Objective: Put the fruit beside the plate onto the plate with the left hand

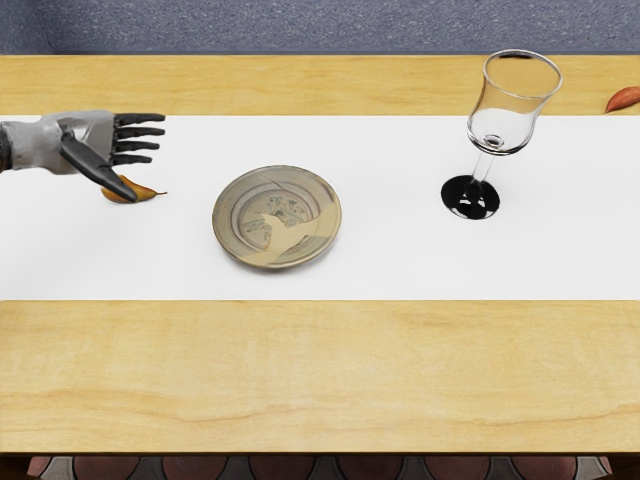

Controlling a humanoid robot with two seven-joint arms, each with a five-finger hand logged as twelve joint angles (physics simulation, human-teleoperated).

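Clear wine glass standing upright on the white table runner, well away from the fingers, off the way they point. Reddish leaf-shaped thing even farther that way, on the wooden table.

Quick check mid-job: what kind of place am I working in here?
Probably a dining setting, rendered in simulation: a wooden table with a white runner, set with a plate and a wine glass.

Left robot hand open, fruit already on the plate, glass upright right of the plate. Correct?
No. In the head view the fruit is not on the plate; it lies on the white runner left of it, near the open left robot hand. The glass does stand upright right of the plate.
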